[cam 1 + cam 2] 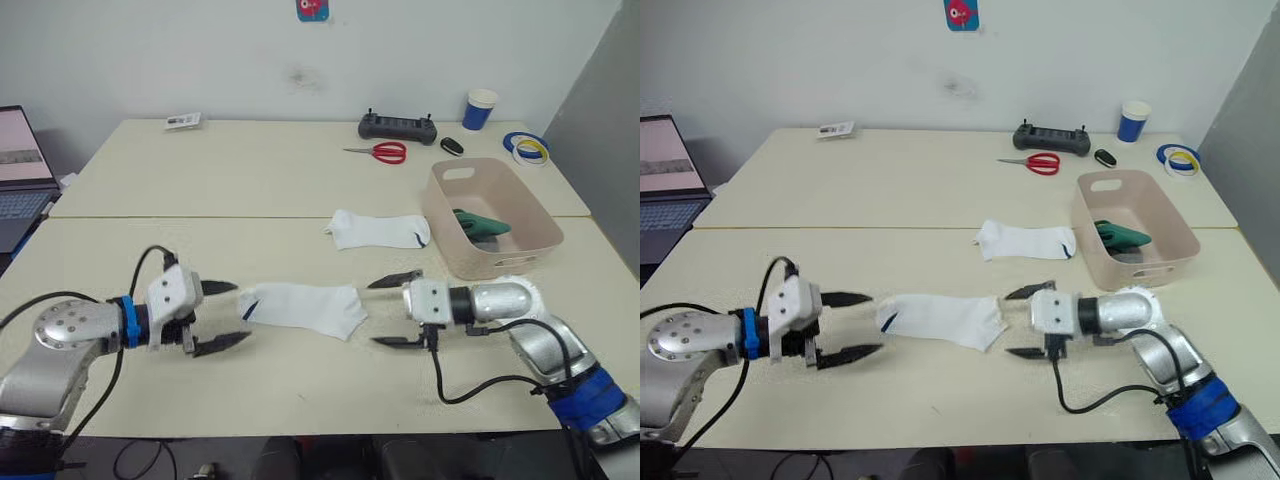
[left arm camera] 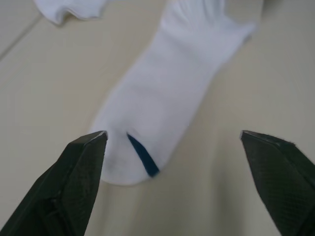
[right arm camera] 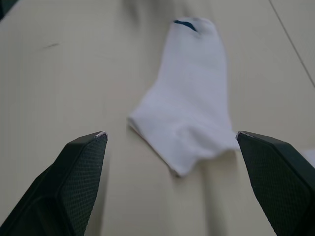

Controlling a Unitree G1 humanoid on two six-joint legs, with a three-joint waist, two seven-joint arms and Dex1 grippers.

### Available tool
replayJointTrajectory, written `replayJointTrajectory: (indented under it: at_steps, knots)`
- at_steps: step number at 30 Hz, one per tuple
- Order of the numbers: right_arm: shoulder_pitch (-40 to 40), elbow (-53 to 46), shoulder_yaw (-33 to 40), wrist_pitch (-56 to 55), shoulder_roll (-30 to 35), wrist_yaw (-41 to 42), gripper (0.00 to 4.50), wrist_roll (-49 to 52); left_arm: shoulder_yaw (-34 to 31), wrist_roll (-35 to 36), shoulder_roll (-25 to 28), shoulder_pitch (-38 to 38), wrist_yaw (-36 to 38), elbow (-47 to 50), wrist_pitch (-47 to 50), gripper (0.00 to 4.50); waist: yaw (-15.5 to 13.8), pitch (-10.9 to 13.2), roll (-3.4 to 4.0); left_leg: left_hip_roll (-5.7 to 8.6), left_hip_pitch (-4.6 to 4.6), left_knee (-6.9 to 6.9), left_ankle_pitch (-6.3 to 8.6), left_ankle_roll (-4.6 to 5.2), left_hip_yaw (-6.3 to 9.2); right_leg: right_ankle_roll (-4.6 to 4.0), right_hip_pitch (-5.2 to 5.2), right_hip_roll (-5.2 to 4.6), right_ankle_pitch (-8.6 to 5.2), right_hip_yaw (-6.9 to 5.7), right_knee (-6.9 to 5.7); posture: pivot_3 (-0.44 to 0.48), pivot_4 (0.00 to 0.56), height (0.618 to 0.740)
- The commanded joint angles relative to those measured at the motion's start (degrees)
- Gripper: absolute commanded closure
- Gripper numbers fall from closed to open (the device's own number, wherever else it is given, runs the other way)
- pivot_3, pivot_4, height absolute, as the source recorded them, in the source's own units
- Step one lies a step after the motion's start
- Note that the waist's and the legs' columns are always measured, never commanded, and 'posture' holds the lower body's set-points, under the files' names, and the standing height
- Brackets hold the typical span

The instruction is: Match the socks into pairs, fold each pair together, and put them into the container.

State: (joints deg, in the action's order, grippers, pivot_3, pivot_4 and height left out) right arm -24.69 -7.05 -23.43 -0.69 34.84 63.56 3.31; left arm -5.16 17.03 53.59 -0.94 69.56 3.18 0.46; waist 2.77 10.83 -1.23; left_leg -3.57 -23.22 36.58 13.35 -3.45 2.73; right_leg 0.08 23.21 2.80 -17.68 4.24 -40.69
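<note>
We judge the near white sock (image 1: 303, 305) limp and light, best pinched at its ends; left tool (image 1: 222, 316) and right tool (image 1: 396, 310) both gape, empty.

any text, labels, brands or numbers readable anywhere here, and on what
No text can be read anywhere.
Wall sticker: a red figure on blue, no legible words.
Small card at the table's far edge: print too small to read.
Laptop screen: blurred, unreadable.
Blue paper cup, black controller: no readable marking.
</note>
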Motion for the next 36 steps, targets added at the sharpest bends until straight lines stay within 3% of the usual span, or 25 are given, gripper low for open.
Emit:
replayJointTrajectory:
  at_steps: [1, 6, 8, 10, 12, 21, 22, 27, 36]
  knots:
    - [-1.8, 2.8, -2.4, -3.4, -2.4, 0.2, 0.0, -2.5, 2.2, -4.8, -1.5, -3.0, -0.6, -5.7, -8.0, 0.02, 0.0, 0.0, 0.01, 0.0, 0.0, 0.0, 0.0, 0.0, 0.01, -0.01, 0.0, 0.01, 0.0, -0.01, -0.04, 0.0, 0.15, 0.74]
    - [-2.1, 6.9, -3.8, -3.0, -6.4, -1.6, 0.0, -4.7, 6.1, -9.5, -4.8, -9.0, -3.0, -13.2, -10.6, 0.02, -1.1, 0.0, -0.01, 0.07, 0.0, 0.08, 0.0, 0.0, 0.01, -0.03, -0.03, 0.12, 0.02, -0.05, -0.12, 0.0, 0.15, 0.74]
    - [-2.4, 8.1, -3.8, -3.4, -7.1, -2.0, 0.0, -5.7, 7.3, -10.7, -5.4, -10.2, -3.2, -14.5, -10.8, 0.4, -1.1, 0.0, 0.01, 0.08, 0.0, 0.09, 0.0, 0.0, 0.01, -0.03, -0.04, 0.1, 0.02, -0.04, -0.13, 0.0, 0.15, 0.74]
    - [-2.9, 9.2, -3.7, -3.5, -7.4, -2.1, 0.39, -6.4, 7.9, -11.1, -5.7, -10.6, -2.9, -14.9, -10.9, 0.91, -1.1, 0.0, 0.01, 0.08, 0.01, 0.09, 0.0, 0.0, 0.01, -0.03, -0.04, 0.1, 0.02, -0.03, -0.15, 0.0, 0.15, 0.74]
    - [-3.3, 10.1, -3.0, -3.5, -7.6, -3.0, 0.93, -6.7, 8.5, -11.1, -6.0, -11.0, -2.8, -15.2, -10.7, 1.52, -1.1, 0.0, 0.02, 0.08, 0.12, 0.09, 0.0, 0.0, 0.0, -0.02, -0.11, 0.1, 0.02, -0.02, -0.19, 0.0, 0.15, 0.74]
    - [-4.7, 12.2, -1.1, -3.0, -7.6, -3.4, 4.23, -6.1, 9.7, -11.3, -7.1, -13.7, -2.5, -16.8, -10.3, 4.5, -1.0, 0.0, 0.03, 0.07, 0.23, 0.08, 0.0, 0.01, 0.02, -0.02, -0.23, 0.12, 0.02, -0.04, -0.23, 0.0, 0.15, 0.74]
    - [-4.7, 12.0, -1.0, -2.8, -7.5, -3.1, 4.48, -5.8, 9.6, -10.9, -7.0, -13.7, -2.2, -16.5, -10.1, 4.5, -1.0, 0.0, 0.03, 0.05, 0.23, 0.08, 0.0, 0.01, 0.03, -0.02, -0.23, 0.12, 0.02, -0.05, -0.23, 0.0, 0.15, 0.74]
    - [-4.5, 7.4, -0.3, 0.6, -6.0, 1.0, 4.48, -2.0, 8.4, -7.8, -5.9, -12.4, 0.0, -12.1, -8.0, 4.5, -1.0, 0.0, 0.03, 0.04, 0.23, 0.07, 0.0, 0.01, 0.04, -0.02, -0.23, 0.12, 0.02, -0.04, -0.23, 0.0, 0.15, 0.74]
    - [-5.2, -6.9, 2.8, 18.4, -3.5, 5.9, 4.48, 9.9, 0.0, 7.7, 2.1, -1.3, 4.9, 9.7, 8.3, 4.5, -0.7, 0.0, 0.01, -0.09, 0.2, 0.0, 0.0, 0.01, 0.14, -0.12, -0.15, 0.08, -0.04, -0.07, -0.24, 0.0, 0.15, 0.74]
